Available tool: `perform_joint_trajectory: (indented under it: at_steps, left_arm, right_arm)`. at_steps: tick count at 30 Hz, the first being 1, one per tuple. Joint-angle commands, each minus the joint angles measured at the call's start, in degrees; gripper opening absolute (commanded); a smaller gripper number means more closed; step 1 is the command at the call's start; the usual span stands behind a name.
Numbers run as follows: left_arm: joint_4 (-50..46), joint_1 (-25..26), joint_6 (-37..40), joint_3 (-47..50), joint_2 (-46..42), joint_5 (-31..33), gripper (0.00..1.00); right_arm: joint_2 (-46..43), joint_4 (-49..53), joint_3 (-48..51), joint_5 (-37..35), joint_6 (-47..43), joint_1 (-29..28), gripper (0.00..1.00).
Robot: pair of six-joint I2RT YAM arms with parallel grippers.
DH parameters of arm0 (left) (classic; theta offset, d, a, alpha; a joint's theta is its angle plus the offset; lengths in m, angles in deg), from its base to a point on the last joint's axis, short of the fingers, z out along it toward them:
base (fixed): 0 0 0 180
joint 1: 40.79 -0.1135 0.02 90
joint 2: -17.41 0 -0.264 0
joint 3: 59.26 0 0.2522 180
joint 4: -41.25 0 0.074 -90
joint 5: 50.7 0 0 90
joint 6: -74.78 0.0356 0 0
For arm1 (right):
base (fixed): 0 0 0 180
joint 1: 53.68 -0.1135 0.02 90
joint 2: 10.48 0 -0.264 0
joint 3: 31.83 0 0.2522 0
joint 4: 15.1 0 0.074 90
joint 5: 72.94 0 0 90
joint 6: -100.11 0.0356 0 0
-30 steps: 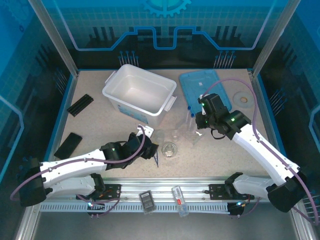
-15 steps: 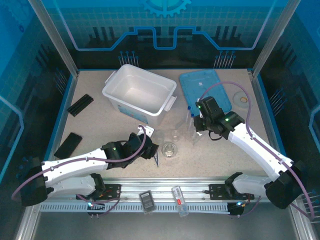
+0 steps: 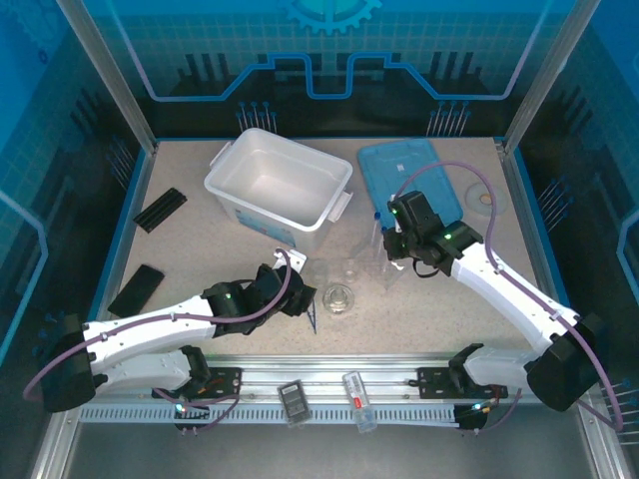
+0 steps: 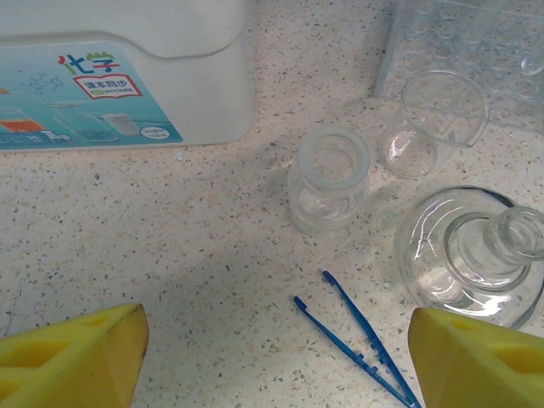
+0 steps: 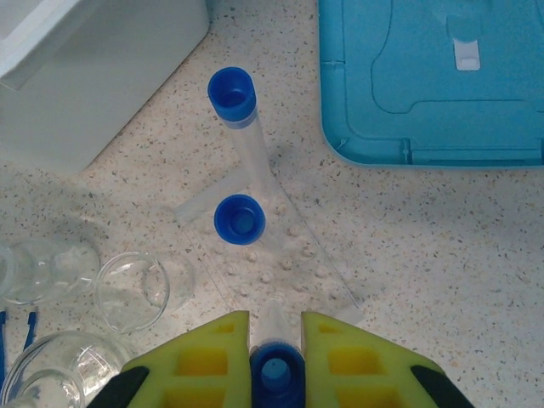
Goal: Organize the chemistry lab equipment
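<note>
Right tool (image 5: pixel 276 327) is pinching a presumably fragile, slippery tube (image 5: pixel 277 372) near its cap. Left tool (image 4: pixel 272 323) is gaping, empty.

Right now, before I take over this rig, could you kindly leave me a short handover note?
Left gripper: open, fingers empty, above the table near the dark blue tweezers.
Right gripper: shut on one slim clear blue-capped tube over the small clear rack.
Done: two more blue-capped tubes stand in that rack.
Left: seat the third tube; tweezers and the small round glass flask lie loose on the table; the white bin is empty, its light-blue lid off beside it.
</note>
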State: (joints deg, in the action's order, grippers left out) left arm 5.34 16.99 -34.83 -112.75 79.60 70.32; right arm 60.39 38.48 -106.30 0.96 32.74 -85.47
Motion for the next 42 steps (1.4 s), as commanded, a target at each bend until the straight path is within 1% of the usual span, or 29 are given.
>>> perform_joint_trajectory:
  at_steps: [1,10,14,17,23,26,33,37,39,42]
  left_arm:
    - [-0.36,-0.47,-1.53,-0.09,-1.21,-0.59,0.81]
    - [-0.39,-0.74,-1.69,0.09,-1.37,-0.45,0.81]
    - [-0.44,-0.91,-1.91,0.09,-1.31,-0.50,0.81]
    - [-0.44,-1.00,-2.06,0.09,-1.12,-0.53,0.81]
    - [-0.86,-1.00,-1.50,-0.37,-0.24,-0.68,0.81]
    - [-0.79,-0.91,-0.52,-1.09,0.76,-2.01,0.80]
    - [0.06,0.99,1.71,-3.24,3.76,-1.56,0.79]
    - [1.99,2.22,3.06,-4.68,5.68,-2.86,0.78]
    - [2.82,2.85,4.28,-5.89,7.30,-4.10,0.79]
    - [3.53,3.91,5.55,-7.79,9.59,-5.47,0.79]
  right_arm:
    - [0.57,-0.70,0.89,-0.86,-0.02,0.73,0.16]
    - [0.85,-0.96,1.81,-1.05,-0.13,0.72,0.19]
    - [0.43,-1.05,1.83,-0.89,-0.16,0.69,0.27]
    - [0.15,-1.02,1.82,-0.61,-0.21,0.65,0.30]
    - [-1.30,-0.14,0.50,-0.51,-0.17,0.50,0.31]
    - [-2.60,0.99,-0.91,-0.94,-0.50,0.51,0.32]
    - [-6.06,2.79,-3.03,-1.80,-0.84,0.51,0.35]
    - [-7.15,3.32,-3.19,-2.58,-1.31,0.61,0.41]
    - [-7.54,3.39,-3.06,-2.71,-1.61,0.79,0.48]
    - [-7.77,2.93,-2.60,-2.16,-1.98,1.36,0.54]
